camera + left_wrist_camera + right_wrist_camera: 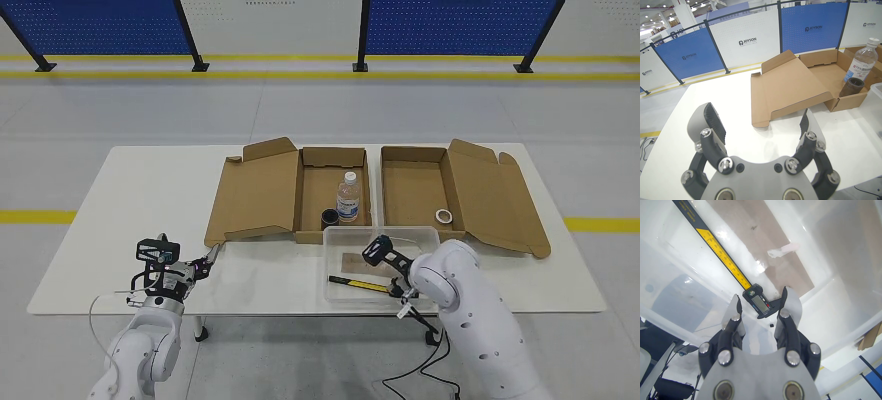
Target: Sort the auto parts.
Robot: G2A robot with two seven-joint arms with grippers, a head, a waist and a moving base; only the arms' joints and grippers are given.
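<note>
The right pincer (761, 293) hangs inside the clear bin (829, 313), half open, one finger on each side of the head of the caliper (723, 253). It has not closed on it, and I cannot tell whether a pad is touching it. The caliper lies flat on the bin floor by the front wall, its yellow-scaled beam running away from the pincer.

I'd say it is stiff, slim and fairly light. The beam looks smooth and likely to slip between the pads. The head, with its little display, is the thickest part and gives the surest grip, though I'd go gently on the screen. Held at that end, the long beam will probably droop or swing, and the slider may creep along it.

The left pincer (757, 109) is wide open and holds nothing, well above the bare worktop (130, 220) near its front left.

The count:
- One caliper and one small translucent scrap (783, 251), both in the one bin.
- Two open cardboard boxes behind the bin.
- In the left box (333, 157), one bottle (348, 196) stands upright with one black sleeve (329, 217) just beside it.
- In the right box (410, 190), one pale ring (444, 216) lies near the front corner.
</note>
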